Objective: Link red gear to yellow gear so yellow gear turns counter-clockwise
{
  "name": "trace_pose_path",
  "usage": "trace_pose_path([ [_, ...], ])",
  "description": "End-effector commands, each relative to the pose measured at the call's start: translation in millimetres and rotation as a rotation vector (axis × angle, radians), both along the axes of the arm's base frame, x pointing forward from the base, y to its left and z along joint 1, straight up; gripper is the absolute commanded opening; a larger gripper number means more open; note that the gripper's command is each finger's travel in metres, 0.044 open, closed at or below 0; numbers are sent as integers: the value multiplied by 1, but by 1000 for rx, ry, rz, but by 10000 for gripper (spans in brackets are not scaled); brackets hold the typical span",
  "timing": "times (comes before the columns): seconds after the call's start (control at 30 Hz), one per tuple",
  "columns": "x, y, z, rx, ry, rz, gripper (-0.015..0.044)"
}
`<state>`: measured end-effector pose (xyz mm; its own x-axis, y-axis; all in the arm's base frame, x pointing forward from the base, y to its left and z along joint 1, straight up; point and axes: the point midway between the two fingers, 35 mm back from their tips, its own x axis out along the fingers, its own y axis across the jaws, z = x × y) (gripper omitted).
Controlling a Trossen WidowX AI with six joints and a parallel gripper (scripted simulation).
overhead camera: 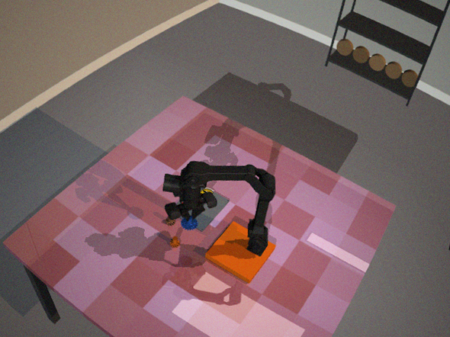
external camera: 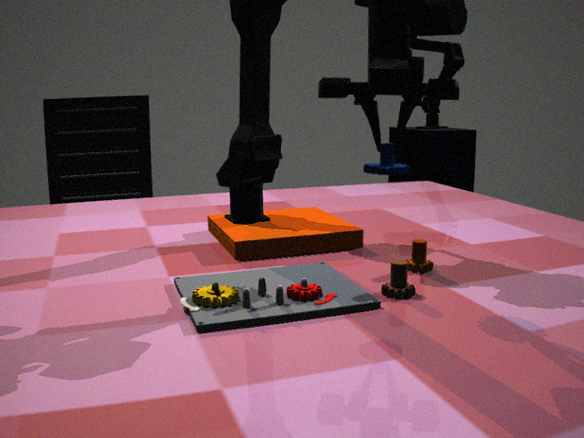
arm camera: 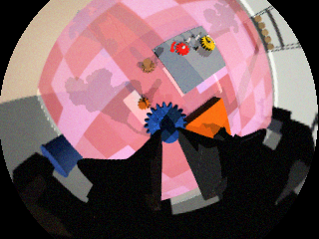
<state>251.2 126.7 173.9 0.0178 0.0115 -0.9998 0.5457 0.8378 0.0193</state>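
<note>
Your gripper: closed on the blue gear's stem, raised above the counter;
Empty pegs: three in exterior; hard to discern in wrist;
Red gear: hidden from you in top.

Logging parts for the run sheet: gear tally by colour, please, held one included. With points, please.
Red [external camera: 304,292] [arm camera: 182,49]: 1
Yellow [overhead camera: 206,190] [external camera: 214,295] [arm camera: 207,44]: 1
Blue [overhead camera: 189,223] [external camera: 387,168] [arm camera: 159,118]: 1
Orange [overhead camera: 174,242] [external camera: 419,256] [arm camera: 144,103]: 1
Brown [overhead camera: 170,221] [external camera: 398,281] [arm camera: 148,65]: 1
Total: 5
</note>
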Motion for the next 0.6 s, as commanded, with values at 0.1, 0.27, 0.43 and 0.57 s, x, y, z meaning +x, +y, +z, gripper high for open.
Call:
trace_pose_path([
  [0.1,12,-11,-4,0,-6,3,0],
  [0.27,20,-20,-8,-1,-7,3,0],
  [0.43,26,-29,-11,-3,-7,4,0],
  [0.57,31,-37,-14,-4,-7,4,0],
])
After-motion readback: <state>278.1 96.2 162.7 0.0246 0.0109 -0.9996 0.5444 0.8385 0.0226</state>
